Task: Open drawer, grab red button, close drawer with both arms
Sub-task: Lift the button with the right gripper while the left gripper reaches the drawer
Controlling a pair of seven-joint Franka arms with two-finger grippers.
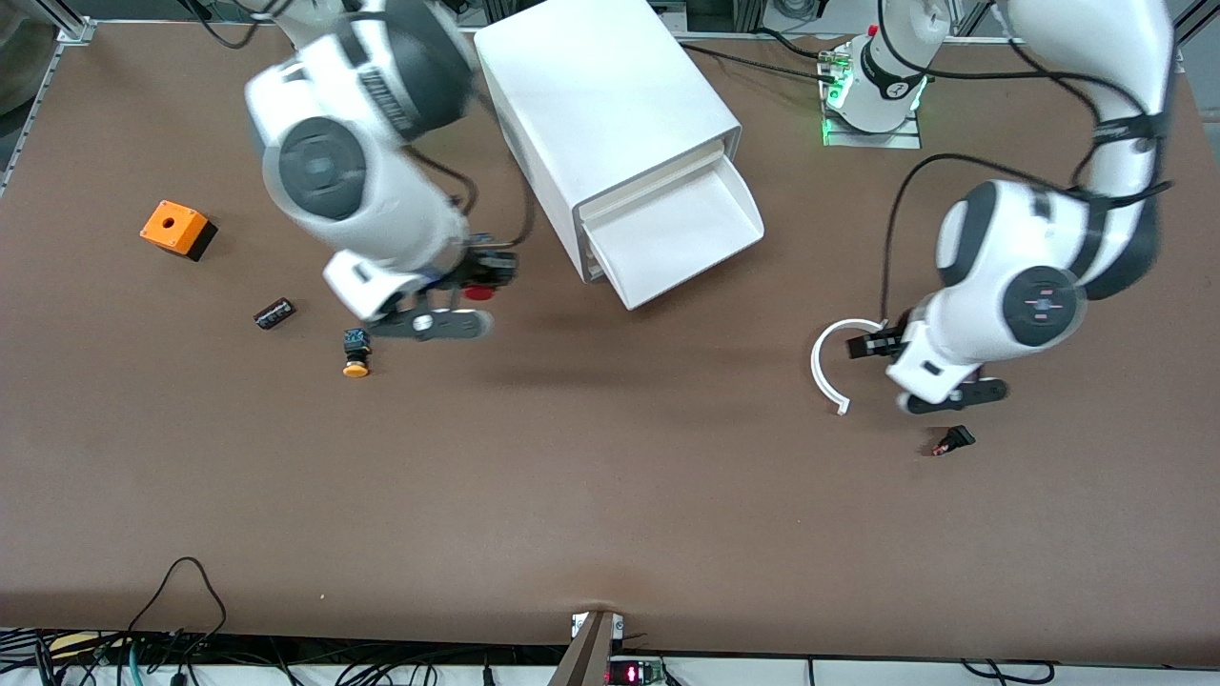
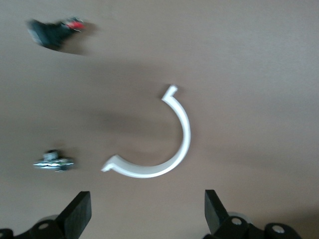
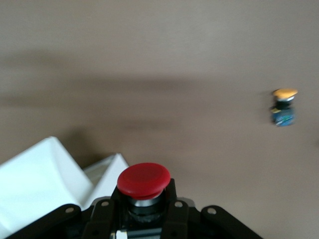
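Front view, from one side to the other, with the white plastic drawer cabinet [image 1: 610,124] as your landmark: toward the right arm's end of the brown table [image 1: 610,495] you see an orange box with a hole [image 1: 175,229], then a small black cylinder [image 1: 274,312], then an orange-yellow-capped button [image 1: 355,353] lying nearer the camera than the cabinet. Your right claw [image 1: 481,282] hangs over the table just beside the cabinet's corner, clamped on the red-capped push button [image 1: 478,292]; the right wrist view shows the red cap [image 3: 143,179] standing up between the fingers [image 3: 102,211], with the drawer's white wall [image 3: 45,184] close by. The cabinet's drawer [image 1: 681,233] stands pulled out. Toward the left arm's end, a white curved plastic handle [image 1: 827,367] lies on the table, and your left claw [image 1: 872,345] is at it, fingers [image 2: 77,214] spread wide apart. A small black-and-red part [image 1: 951,440] lies nearer the camera.
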